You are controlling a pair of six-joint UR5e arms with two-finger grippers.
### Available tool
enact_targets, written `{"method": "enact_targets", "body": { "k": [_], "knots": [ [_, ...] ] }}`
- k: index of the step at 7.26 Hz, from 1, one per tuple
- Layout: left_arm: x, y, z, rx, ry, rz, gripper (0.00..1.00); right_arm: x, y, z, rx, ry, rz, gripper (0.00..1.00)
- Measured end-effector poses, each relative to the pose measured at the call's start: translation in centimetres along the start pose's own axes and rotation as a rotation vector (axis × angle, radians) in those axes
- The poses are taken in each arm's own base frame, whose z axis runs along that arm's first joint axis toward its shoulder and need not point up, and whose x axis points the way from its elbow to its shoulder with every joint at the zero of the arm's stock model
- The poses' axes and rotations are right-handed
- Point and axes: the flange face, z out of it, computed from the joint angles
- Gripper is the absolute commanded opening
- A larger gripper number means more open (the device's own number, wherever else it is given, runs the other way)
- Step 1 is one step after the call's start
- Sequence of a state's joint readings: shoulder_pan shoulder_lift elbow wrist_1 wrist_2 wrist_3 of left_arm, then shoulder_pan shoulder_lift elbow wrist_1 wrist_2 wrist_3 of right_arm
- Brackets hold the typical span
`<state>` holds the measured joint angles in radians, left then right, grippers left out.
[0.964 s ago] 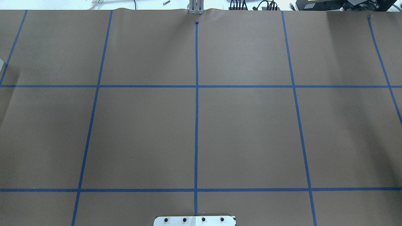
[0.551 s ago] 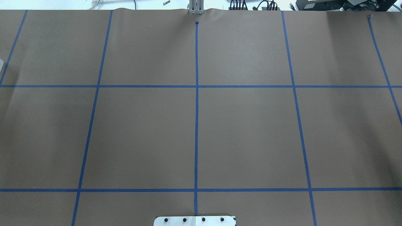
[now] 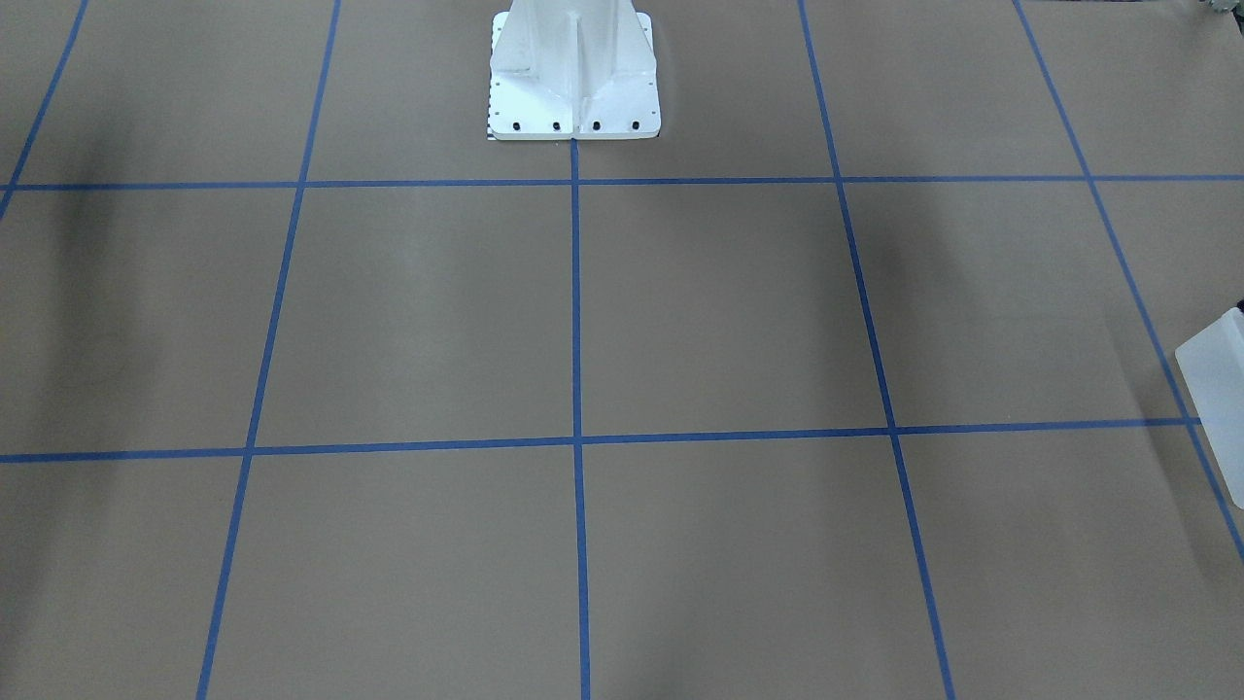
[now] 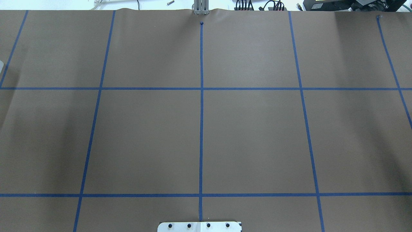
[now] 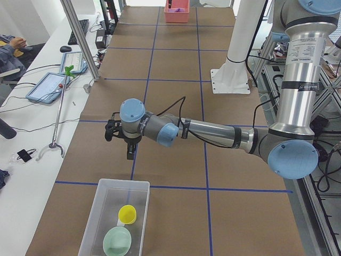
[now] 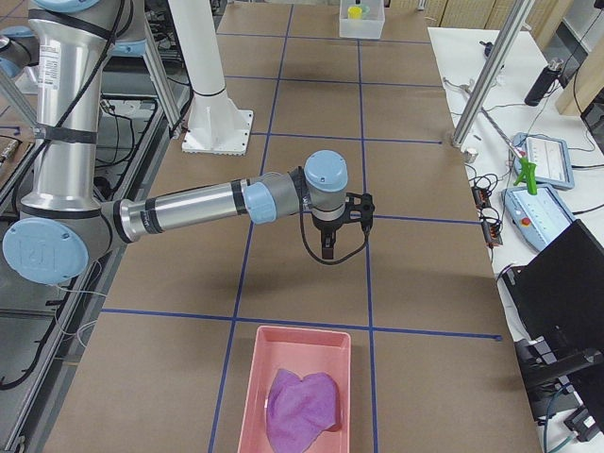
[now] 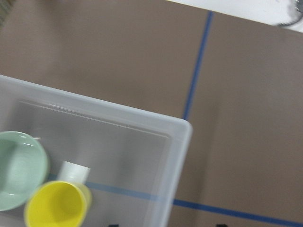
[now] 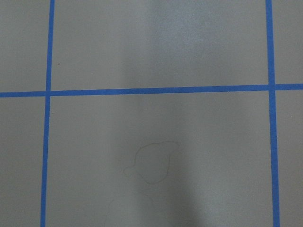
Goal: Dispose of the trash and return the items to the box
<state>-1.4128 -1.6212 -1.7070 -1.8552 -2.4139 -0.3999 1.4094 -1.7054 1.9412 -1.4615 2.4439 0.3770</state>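
Note:
The translucent box (image 5: 139, 213) stands at the table's left end. The mint-green bowl (image 5: 117, 241) and the yellow cup (image 5: 127, 214) stand inside it. The left wrist view looks down on the box's corner (image 7: 182, 142), with the bowl (image 7: 19, 170) and cup (image 7: 57, 205) inside. My left gripper (image 5: 128, 153) hangs above the table just beyond the box, with nothing visible in it. My right gripper (image 6: 327, 253) hangs over bare table at the other end. Both grippers are open. A box corner shows in the front-facing view (image 3: 1215, 374).
A pink tray (image 6: 283, 344) holding a crumpled purple cloth (image 6: 302, 406) lies at the table's right end. The white robot base (image 3: 573, 87) stands at mid-table near the robot's edge. Brown paper with blue tape lines covers the table. An operator's desk with tablets runs along the far side.

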Motion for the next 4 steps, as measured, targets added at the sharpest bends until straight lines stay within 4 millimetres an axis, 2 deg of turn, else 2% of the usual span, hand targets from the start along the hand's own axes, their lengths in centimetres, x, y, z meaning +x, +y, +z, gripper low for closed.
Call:
{"method": "enact_targets", "body": {
  "k": [1,4],
  "knots": [
    [2.8,0.9,0.3,-0.017,0.012,0.039,0.97,0.0,0.0,0.0,-0.001,0.001,0.0,1.0],
    [5.4,1.6,0.6,-0.082,-0.025,0.021,0.97,0.1,-0.1,0.8,-0.008,0.031,-0.003,1.0]
  ]
}}
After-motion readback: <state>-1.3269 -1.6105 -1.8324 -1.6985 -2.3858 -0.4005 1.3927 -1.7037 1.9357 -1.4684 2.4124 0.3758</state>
